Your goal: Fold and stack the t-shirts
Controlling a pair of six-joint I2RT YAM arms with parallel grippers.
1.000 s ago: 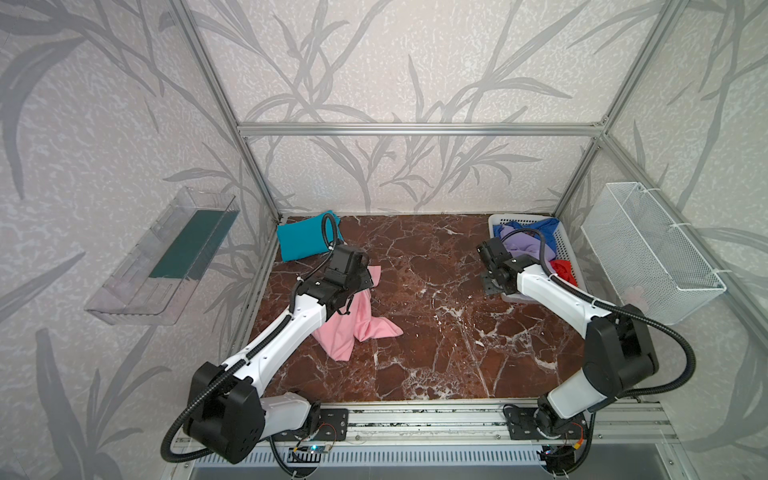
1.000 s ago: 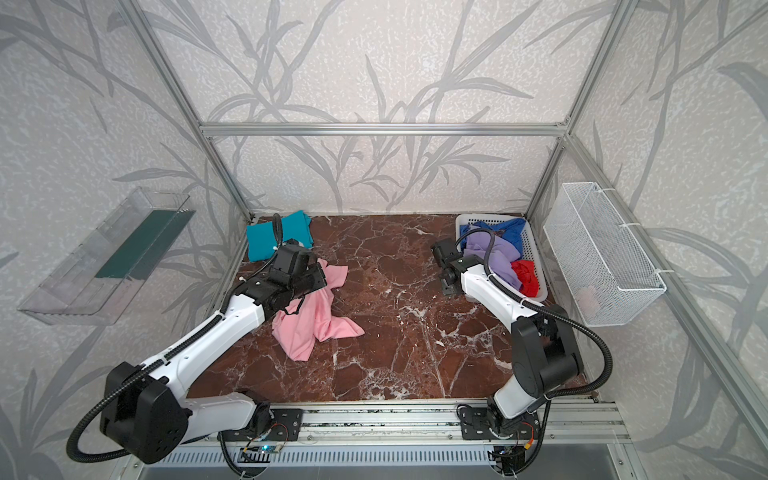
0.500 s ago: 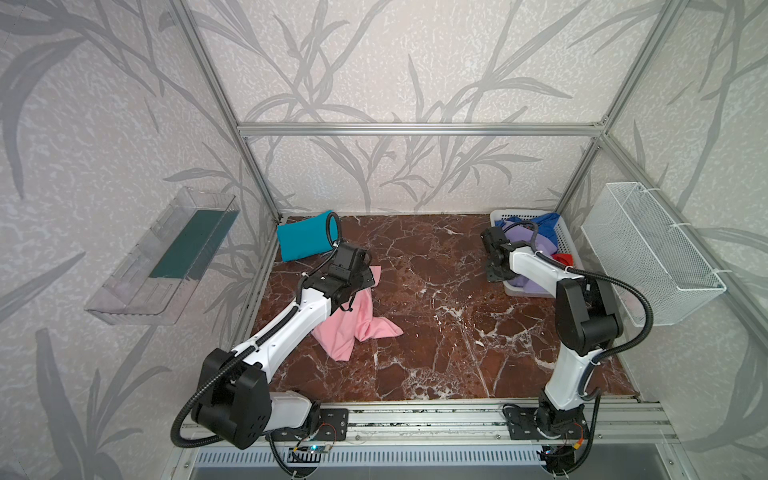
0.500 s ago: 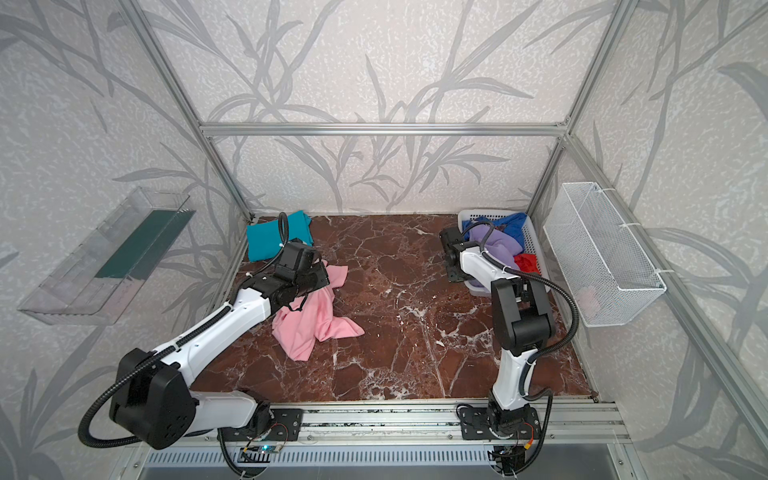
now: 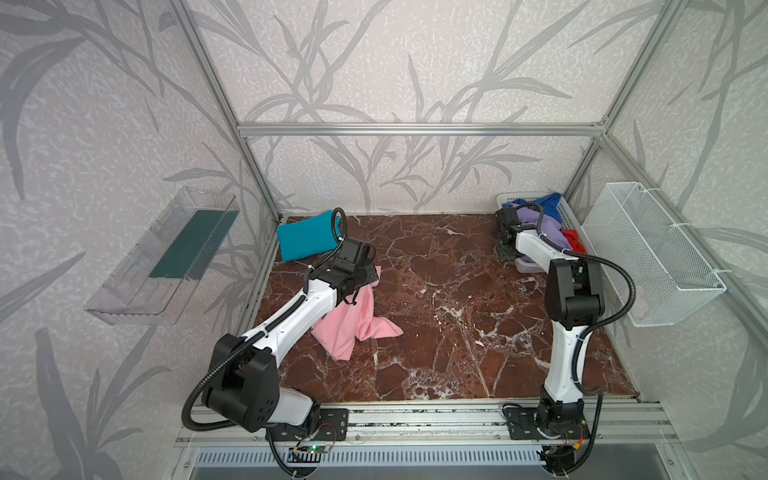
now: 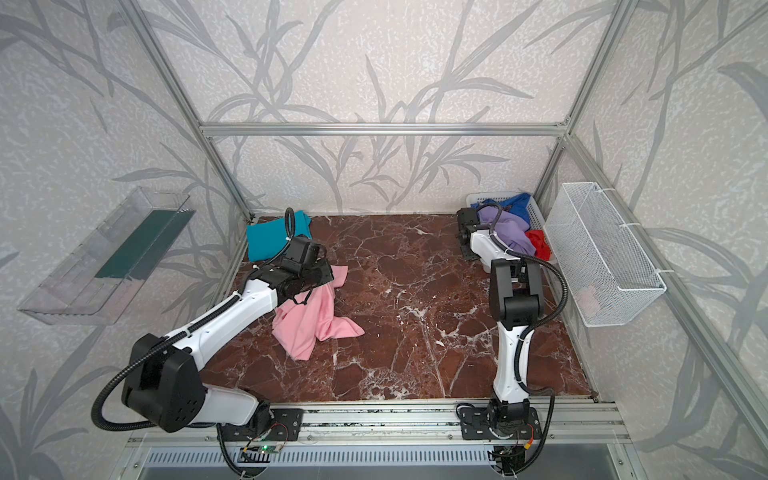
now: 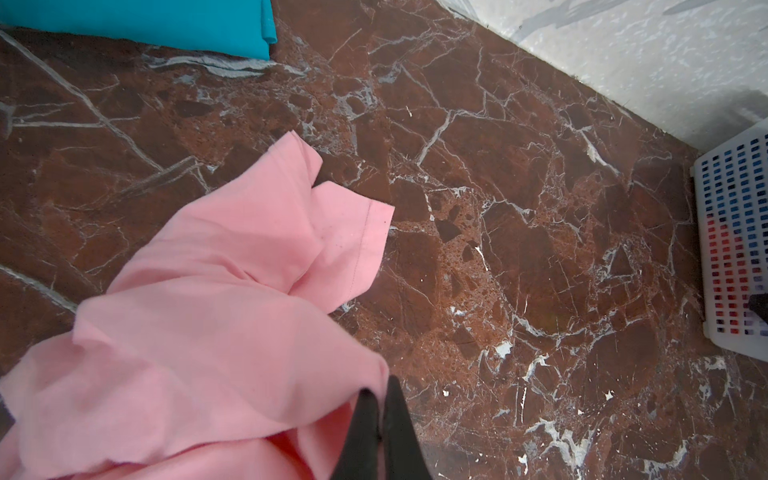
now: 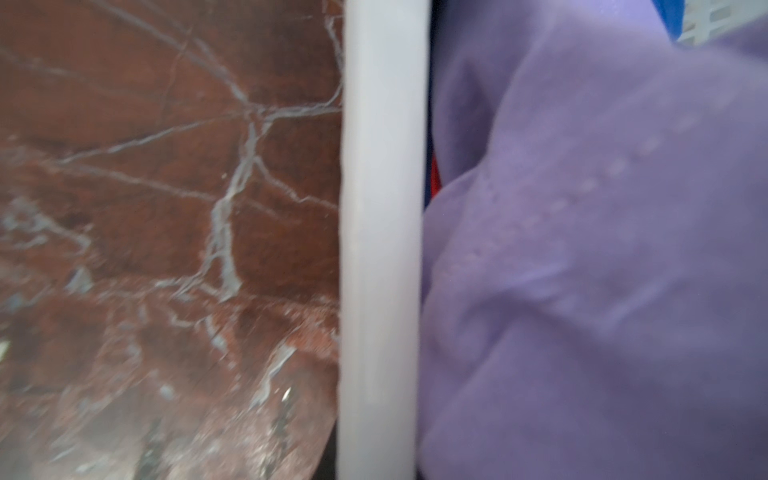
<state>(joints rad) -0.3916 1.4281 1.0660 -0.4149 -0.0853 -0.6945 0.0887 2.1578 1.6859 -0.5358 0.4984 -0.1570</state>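
I've drawn the right arm (image 5: 569,291) up and in, so its upper link stands almost upright instead of leaning low. The right gripper (image 5: 505,240) has gone farther back along the white basket's (image 5: 527,266) left rim, and the basket sits closer to the back corner than before. The left gripper (image 7: 379,390), clamped on the pink shirt (image 5: 353,324), has edged slightly backward.

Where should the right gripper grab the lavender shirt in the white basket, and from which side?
Pinch the lavender t-shirt at its raised bunched fold, coming from above: it heaps over the blue t-shirt and red t-shirt, above the basket rim, whose wall would likely block a sideways approach.
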